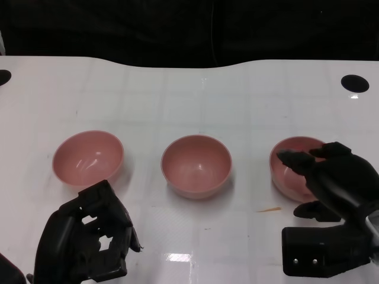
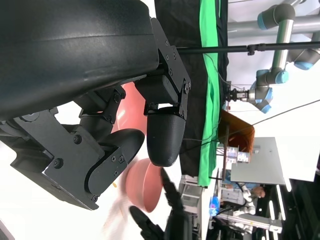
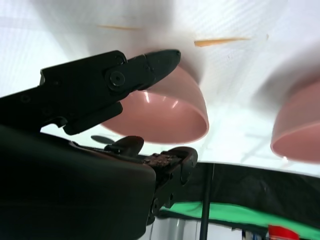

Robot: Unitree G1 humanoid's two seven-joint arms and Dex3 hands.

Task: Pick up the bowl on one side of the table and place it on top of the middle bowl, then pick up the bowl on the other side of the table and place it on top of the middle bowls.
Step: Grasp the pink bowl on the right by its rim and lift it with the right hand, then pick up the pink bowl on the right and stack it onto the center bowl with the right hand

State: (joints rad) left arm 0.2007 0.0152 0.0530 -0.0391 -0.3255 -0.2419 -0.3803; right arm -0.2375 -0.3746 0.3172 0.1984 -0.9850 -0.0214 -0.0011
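Observation:
Three pink bowls stand in a row on the white table: the left bowl (image 1: pixel 87 158), the middle bowl (image 1: pixel 196 165) and the right bowl (image 1: pixel 288 177). My right hand (image 1: pixel 334 183) is at the right bowl, its fingers reaching over the near rim above the inside and its thumb low outside the wall. In the right wrist view the right bowl (image 3: pixel 170 115) lies between the spread fingers (image 3: pixel 150 62) with gaps showing, and the middle bowl (image 3: pixel 297 125) is beside it. All three bowls sit on the table. My left hand (image 1: pixel 89 239) hangs near the front edge, short of the left bowl, loosely bent and empty.
A thin orange sliver (image 1: pixel 269 209) lies on the table just in front of the right bowl. Black round holes (image 1: pixel 355 83) mark the far corners. A dark backdrop runs behind the far edge. The left wrist view shows a green cloth (image 2: pixel 210 75) and another robot arm (image 2: pixel 270 85) beyond the table.

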